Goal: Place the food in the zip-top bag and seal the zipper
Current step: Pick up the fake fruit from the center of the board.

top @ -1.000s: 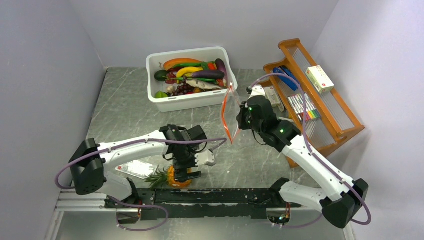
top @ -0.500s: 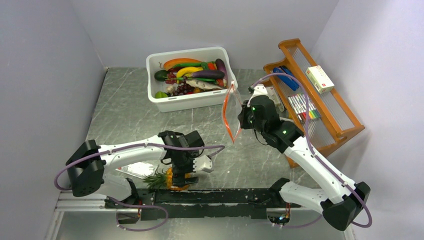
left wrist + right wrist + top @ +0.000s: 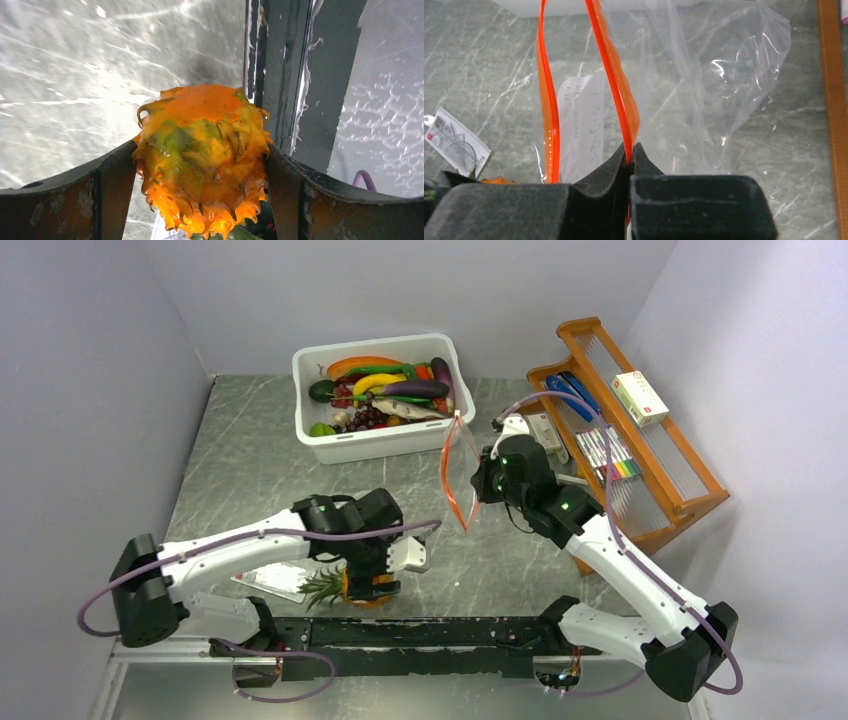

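Observation:
The orange pineapple (image 3: 200, 135) with its green crown (image 3: 320, 587) lies at the table's near edge. My left gripper (image 3: 372, 583) reaches down over it, and in the left wrist view both fingers (image 3: 115, 180) press against the fruit's sides. My right gripper (image 3: 478, 485) holds the clear zip-top bag (image 3: 458, 470) upright above the middle of the table, shut on one lip of the orange-red zipper (image 3: 616, 85). The other lip (image 3: 548, 100) hangs apart, so the mouth gapes. A white label (image 3: 581, 120) shows through the plastic.
A white tub (image 3: 380, 445) of more toy fruit and vegetables stands at the back. A wooden rack (image 3: 690, 480) with pens and a box lines the right side. A flat white card (image 3: 270, 578) lies left of the pineapple. A black rail (image 3: 450, 632) runs along the near edge.
My left gripper has stayed over the pineapple and its fingers have closed in on the fruit. The right arm and the bag have barely shifted.

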